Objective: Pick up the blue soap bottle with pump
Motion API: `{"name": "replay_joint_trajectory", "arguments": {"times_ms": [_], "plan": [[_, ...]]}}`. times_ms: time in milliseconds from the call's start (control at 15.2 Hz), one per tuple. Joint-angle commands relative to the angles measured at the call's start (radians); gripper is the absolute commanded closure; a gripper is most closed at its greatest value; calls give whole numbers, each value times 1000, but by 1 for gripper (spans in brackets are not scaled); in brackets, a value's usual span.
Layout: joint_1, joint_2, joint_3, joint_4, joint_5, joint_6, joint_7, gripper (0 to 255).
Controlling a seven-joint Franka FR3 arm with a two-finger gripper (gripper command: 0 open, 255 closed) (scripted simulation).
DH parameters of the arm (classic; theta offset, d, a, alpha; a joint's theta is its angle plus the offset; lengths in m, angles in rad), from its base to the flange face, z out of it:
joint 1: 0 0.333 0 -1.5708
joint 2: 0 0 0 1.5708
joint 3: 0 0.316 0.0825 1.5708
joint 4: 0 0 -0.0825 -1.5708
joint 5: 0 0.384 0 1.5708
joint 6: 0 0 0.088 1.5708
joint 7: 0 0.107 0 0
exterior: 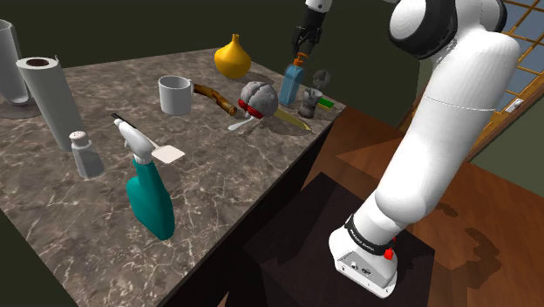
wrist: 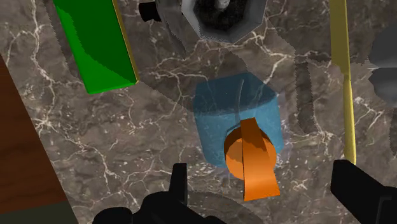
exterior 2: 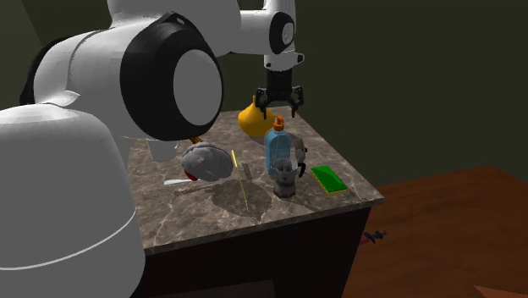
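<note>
The soap bottle (exterior: 290,85) is clear blue with an orange pump and stands upright near the far right corner of the marble table (exterior: 218,187). My black gripper (exterior: 302,45) hangs open right above the pump. In the second exterior view the gripper (exterior 2: 277,107) hovers just over the bottle (exterior 2: 277,149). From the wrist view the bottle (wrist: 235,114) with its orange pump head (wrist: 252,158) lies between my spread fingers (wrist: 179,183), which do not touch it.
Beside the bottle stand a small grey moka pot with its lid open, a green block (exterior: 326,102), a yellow stick (exterior: 292,120) and a grey lump with red (exterior: 257,98). A yellow gourd (exterior: 233,58), white mug (exterior: 175,94), teal spray bottle (exterior: 150,199), shaker (exterior: 85,153) and paper roll (exterior: 49,94) lie further left.
</note>
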Motion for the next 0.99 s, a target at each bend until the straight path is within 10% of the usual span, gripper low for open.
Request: {"name": "replay_joint_trajectory", "arguments": {"times_ms": [0, 396, 462, 924], "plan": [[2, -2, 0, -31, -1, 29, -1, 0], [4, -4, 2, -80, -1, 77, -1, 0], [4, -4, 2, -80, -1, 77, -1, 255], [4, -4, 2, -79, -1, 76, -1, 255]]}}
